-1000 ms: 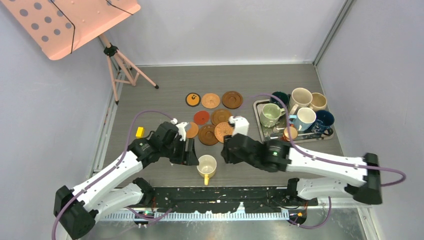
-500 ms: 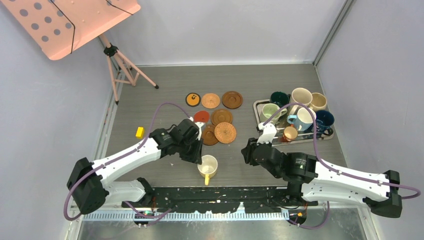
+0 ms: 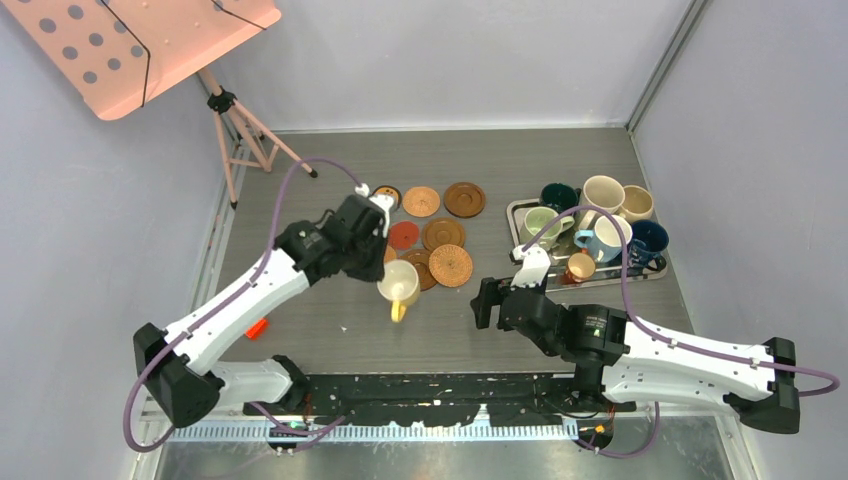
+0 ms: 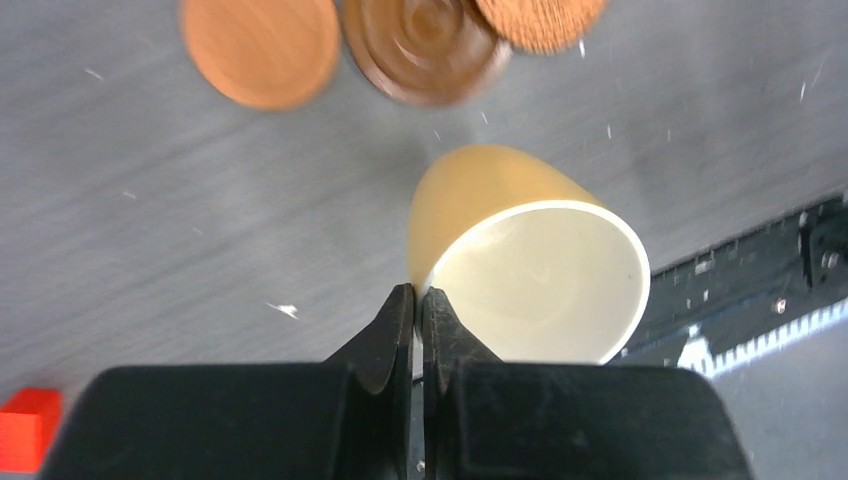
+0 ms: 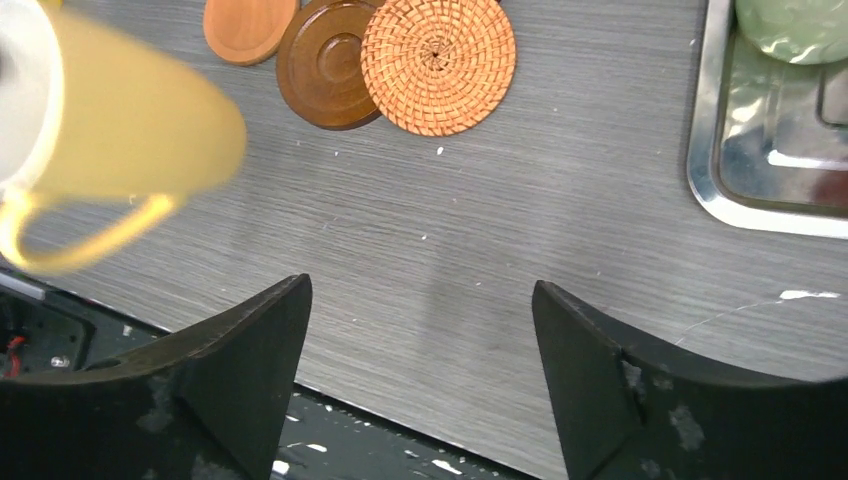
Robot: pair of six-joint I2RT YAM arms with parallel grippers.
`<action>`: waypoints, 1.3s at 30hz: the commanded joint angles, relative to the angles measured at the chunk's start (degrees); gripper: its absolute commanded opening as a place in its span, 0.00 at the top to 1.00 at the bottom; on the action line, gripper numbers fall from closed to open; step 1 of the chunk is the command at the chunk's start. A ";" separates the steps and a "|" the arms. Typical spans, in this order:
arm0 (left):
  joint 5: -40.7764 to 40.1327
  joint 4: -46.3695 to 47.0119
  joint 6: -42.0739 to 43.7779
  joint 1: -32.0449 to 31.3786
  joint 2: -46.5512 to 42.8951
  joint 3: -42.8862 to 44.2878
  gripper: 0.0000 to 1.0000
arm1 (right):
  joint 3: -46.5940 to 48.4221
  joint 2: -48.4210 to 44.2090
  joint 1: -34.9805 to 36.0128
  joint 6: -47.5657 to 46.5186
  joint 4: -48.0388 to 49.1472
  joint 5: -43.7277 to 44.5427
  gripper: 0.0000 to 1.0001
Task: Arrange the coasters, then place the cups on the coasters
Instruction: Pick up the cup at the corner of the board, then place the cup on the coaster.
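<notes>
At the near left edge of the coaster group, the left gripper point(image 4: 413, 300) is closed to a thin pinch on the rim wall of the yellow mug point(image 4: 520, 260), which hangs tilted, apparently clear of the table point(image 5: 450, 250). Glazed ceramic is rigid, smooth, probably slippery and prone to chipping; a rim pinch allows swing, with the loop handle as an offset load. The right gripper point(image 5: 418, 295) stands wide apart and empty. Just beyond lie a woven wicker coaster point(image 5: 438, 62), a ringed dark wood coaster point(image 5: 325, 75) and a plain tan disc point(image 5: 248, 25), all flat and round.
</notes>
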 commanded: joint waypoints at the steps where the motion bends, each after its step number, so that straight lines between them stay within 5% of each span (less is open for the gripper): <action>1: -2.29 -0.75 6.89 7.38 3.19 9.76 1.00 | 1.14 -0.88 -0.06 -0.31 2.17 2.14 0.05; 11: 5.48 0.99 14.36 23.33 21.19 28.87 1.00 | 1.79 -2.02 -0.12 -0.99 2.18 2.75 0.05; 27: 9.09 -7.95 18.96 29.92 53.80 66.04 1.00 | 4.29 0.54 -1.67 -2.46 -0.78 2.86 0.05; 39: 11.54 -7.60 19.56 31.76 58.73 68.00 1.00 | 4.91 3.62 -4.41 -3.16 -0.54 1.33 0.05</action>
